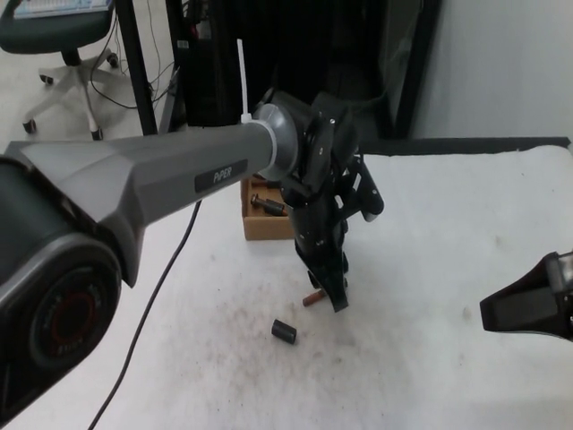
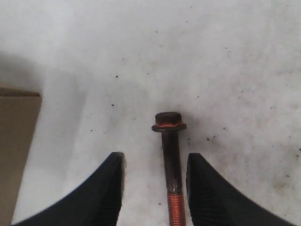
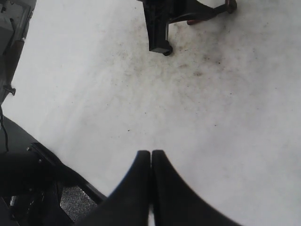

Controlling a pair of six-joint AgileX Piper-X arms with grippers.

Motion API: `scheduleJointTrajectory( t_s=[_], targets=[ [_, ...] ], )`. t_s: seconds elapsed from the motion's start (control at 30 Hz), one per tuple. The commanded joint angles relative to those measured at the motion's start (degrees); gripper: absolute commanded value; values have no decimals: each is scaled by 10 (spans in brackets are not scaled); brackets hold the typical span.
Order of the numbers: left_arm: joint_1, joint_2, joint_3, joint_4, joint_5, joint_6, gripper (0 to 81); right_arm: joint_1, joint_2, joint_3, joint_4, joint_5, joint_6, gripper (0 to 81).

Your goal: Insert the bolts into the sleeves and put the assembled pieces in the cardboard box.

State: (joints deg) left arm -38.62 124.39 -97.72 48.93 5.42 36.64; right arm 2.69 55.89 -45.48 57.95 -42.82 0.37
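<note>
A bolt [image 2: 171, 150] with a dark flanged head and a coppery threaded end lies flat on the white bench. My left gripper [image 2: 156, 162] is open and straddles its shank, one finger [image 2: 107, 190] on each side, neither clearly touching. In the high view the left gripper [image 1: 333, 291] points down at the bolt [image 1: 313, 298]. A short black sleeve [image 1: 285, 331] lies on the bench just in front of it. The cardboard box [image 1: 261, 224] stands behind, with dark pieces inside. My right gripper [image 3: 151, 162] is shut and empty, low over bare bench at the right [image 1: 528, 306].
The left arm's grey forearm [image 1: 152, 179] crosses the left half of the high view. A black cable [image 1: 157, 296] trails over the bench's left side. The box's side [image 2: 16, 141] is close beside the left gripper. An office chair [image 1: 63, 40] stands beyond the bench.
</note>
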Motion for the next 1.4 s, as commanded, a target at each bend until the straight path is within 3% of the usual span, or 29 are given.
scheduleJointTrajectory(
  t_s=[0.0, 0.47, 1.37],
  targets=[
    [6, -3, -5, -3, -7, 6, 402, 1, -5, -1, 1, -10, -4, 4],
    [6, -3, -5, -3, 24, 4, 402, 1, -5, -1, 1, -10, -4, 4],
    [3, 38, -12, -17, -3, 6, 402, 1, -5, -1, 14, -9, -4, 4]
  ],
)
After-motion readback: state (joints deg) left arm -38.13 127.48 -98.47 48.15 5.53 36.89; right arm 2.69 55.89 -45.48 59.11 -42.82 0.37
